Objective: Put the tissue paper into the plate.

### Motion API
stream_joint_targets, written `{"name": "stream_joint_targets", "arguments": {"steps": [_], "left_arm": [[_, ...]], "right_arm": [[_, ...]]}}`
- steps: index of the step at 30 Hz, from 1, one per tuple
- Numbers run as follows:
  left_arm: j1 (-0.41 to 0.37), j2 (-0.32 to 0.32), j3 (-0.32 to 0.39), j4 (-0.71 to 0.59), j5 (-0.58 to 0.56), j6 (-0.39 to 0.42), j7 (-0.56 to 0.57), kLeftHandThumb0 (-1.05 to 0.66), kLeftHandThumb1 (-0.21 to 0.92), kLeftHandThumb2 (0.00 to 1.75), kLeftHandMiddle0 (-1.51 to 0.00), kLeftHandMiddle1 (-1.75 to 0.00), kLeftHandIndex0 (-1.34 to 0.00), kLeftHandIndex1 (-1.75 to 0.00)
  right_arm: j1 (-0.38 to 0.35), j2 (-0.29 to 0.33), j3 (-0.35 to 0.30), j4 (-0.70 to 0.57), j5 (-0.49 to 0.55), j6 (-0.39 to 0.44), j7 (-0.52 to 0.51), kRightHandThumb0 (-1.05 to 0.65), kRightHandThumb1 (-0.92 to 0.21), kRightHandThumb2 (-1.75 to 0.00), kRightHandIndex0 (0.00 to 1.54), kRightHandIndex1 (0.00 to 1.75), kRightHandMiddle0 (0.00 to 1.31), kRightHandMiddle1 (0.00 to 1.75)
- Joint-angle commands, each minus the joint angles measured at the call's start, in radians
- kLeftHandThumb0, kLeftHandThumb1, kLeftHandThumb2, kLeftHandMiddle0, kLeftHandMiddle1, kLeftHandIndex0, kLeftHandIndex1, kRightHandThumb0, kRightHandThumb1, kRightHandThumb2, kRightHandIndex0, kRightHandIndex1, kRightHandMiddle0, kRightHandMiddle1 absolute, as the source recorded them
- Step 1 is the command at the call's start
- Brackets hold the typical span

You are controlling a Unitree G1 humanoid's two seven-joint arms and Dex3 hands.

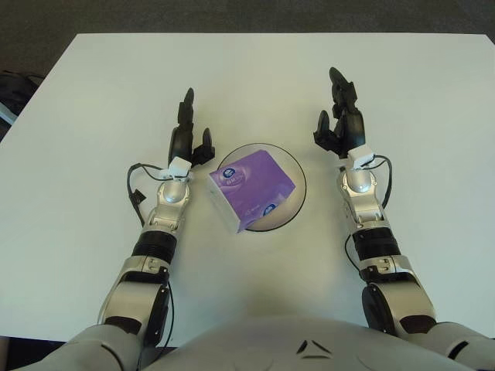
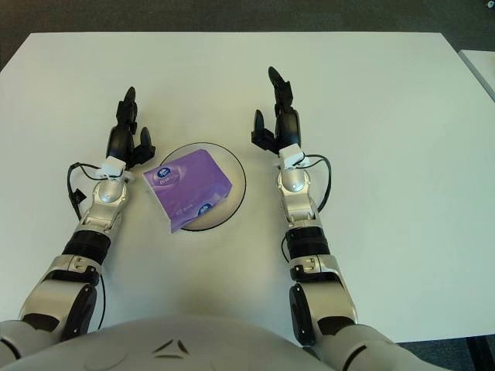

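A purple tissue pack (image 1: 251,189) lies in a clear glass plate (image 1: 298,179) at the middle of the white table; its near left corner sticks out over the plate's rim. My left hand (image 1: 189,131) is just left of the plate, fingers spread and holding nothing. My right hand (image 1: 339,112) is to the right of the plate and a little beyond it, fingers spread and holding nothing. Neither hand touches the pack or the plate. The pack also shows in the right eye view (image 2: 189,188).
The white table (image 1: 93,93) spreads wide around the plate on all sides. A dark floor lies beyond its far edge. Part of another white surface (image 2: 483,69) shows at the far right.
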Motion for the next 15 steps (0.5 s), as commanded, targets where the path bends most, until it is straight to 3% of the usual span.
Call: {"name": "stream_joint_targets", "arguments": {"steps": [1, 15], "left_arm": [[0.233, -0.051, -0.026, 0.120, 0.011, 0.027, -0.003, -0.88, 0.92, 0.92, -0.09, 0.00, 0.00, -0.28], [0.233, -0.046, -0.028, 0.124, 0.015, 0.022, -0.005, -0.89, 0.92, 0.92, -0.08, 0.00, 0.00, -0.28]], "right_arm": [[0.062, 0.024, -0.006, -0.038, 0.005, -0.021, -0.035, -0.69, -0.92, -0.94, 0.17, 0.06, 0.00, 0.44], [0.157, 0.045, 0.011, -0.090, 0.011, -0.028, -0.027, -0.64, -0.92, -0.86, 0.19, 0.06, 0.00, 0.46]]}}
